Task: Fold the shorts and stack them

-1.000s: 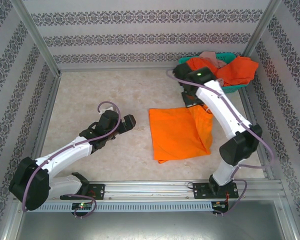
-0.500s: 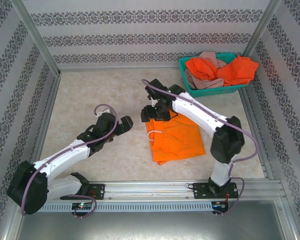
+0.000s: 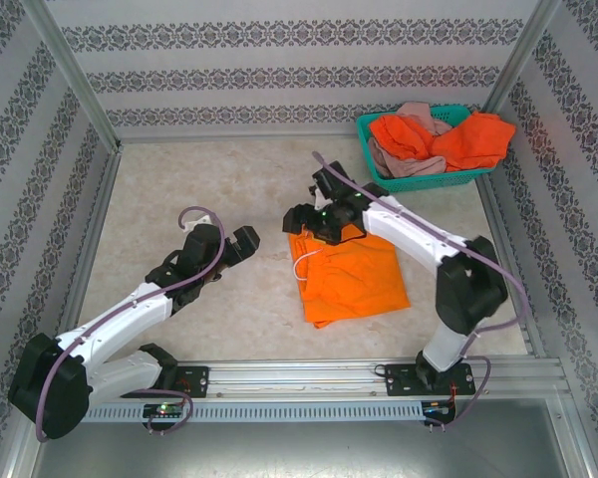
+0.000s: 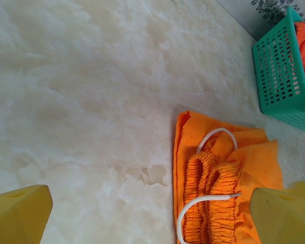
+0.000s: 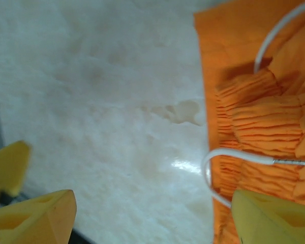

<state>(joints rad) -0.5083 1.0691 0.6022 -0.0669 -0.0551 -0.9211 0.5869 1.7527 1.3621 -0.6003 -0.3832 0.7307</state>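
From the top view, the bright orange shorts (image 3: 354, 281) lie folded on the pale table (image 3: 199, 179), near the middle and a little to the right. The right gripper (image 3: 303, 220) is at the far left corner of the shorts, where a white drawstring (image 3: 301, 267) comes out. The left gripper (image 3: 243, 241) is above bare table, apart from the shorts, on their left side. At the far right corner stands a teal basket (image 3: 377, 164), which holds the red-orange shorts (image 3: 481, 139) and the dusty pink shorts (image 3: 404, 167), both crumpled.

In the left wrist view, the left gripper (image 4: 152, 216) has its yellow fingers (image 4: 18, 213) wide apart and nothing is between them except the table (image 4: 91, 76) below. The bright orange shorts (image 4: 254, 162) lie in front to the right, with the gathered waistband (image 4: 213, 183) and the drawstring (image 4: 206, 202) toward the camera. The basket (image 4: 282, 76) is behind them.

In the right wrist view, the right gripper (image 5: 152, 218) is also wide open and holds nothing. Its right finger (image 5: 274, 218) is over the edge of the bright orange shorts (image 5: 259, 117); I cannot tell if it touches the cloth. The drawstring (image 5: 234, 155) makes a loop beside the waistband (image 5: 254, 127).
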